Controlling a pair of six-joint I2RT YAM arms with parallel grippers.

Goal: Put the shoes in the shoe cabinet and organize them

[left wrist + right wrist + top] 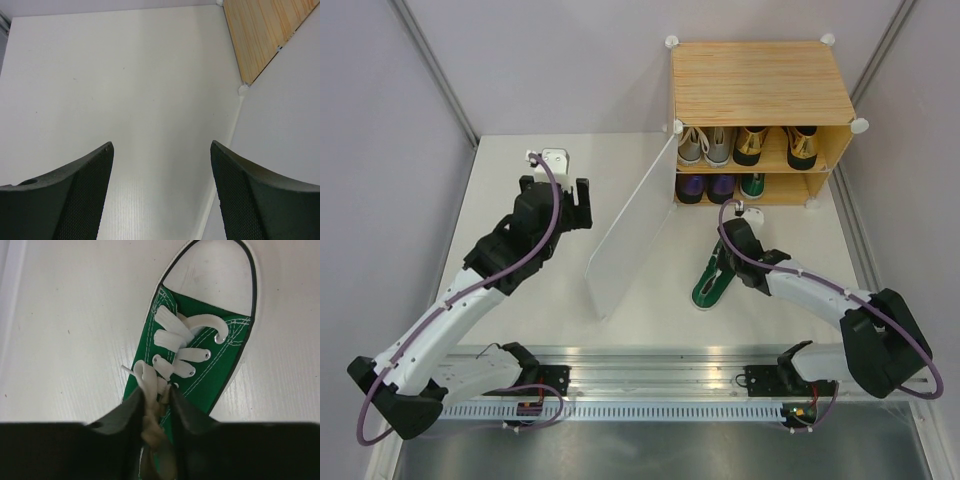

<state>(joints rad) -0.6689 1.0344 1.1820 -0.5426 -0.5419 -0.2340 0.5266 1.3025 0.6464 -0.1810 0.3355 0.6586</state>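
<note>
A white tabletop (650,335) is seen from above, with 2 robot arms reaching in from its near edge. A wooden shoe cabinet (760,80) with 2 shelves stands at the far right corner of the tabletop. Its white door (630,235) hangs open, angled out toward the middle of the tabletop.

On the upper shelf, a pair of grey sneakers (705,147) sits at the left and a pair of gold shoes (775,147) at the right. On the lower shelf, a pair of purple shoes (705,188) sits at the left, with 1 green shelf sneaker (752,185) just beside them.

A loose green sneaker (710,285) with white laces lies on the tabletop in front of the cabinet, right of the centre, between the open door and the right edge. Its white toe points toward the cabinet.

The right claw (155,395) is down on this shoe. Its 2 black fingers (122,412) are pinched close together on the laces near the shoe's opening, grasping them.

The left claw (161,150) hangs above bare tabletop toward the far left corner, well apart from every shoe. Its fingers are spread wide and released, with nothing between them. The door's edge and a corner of the cabinet show at the right of its wrist view.
</note>
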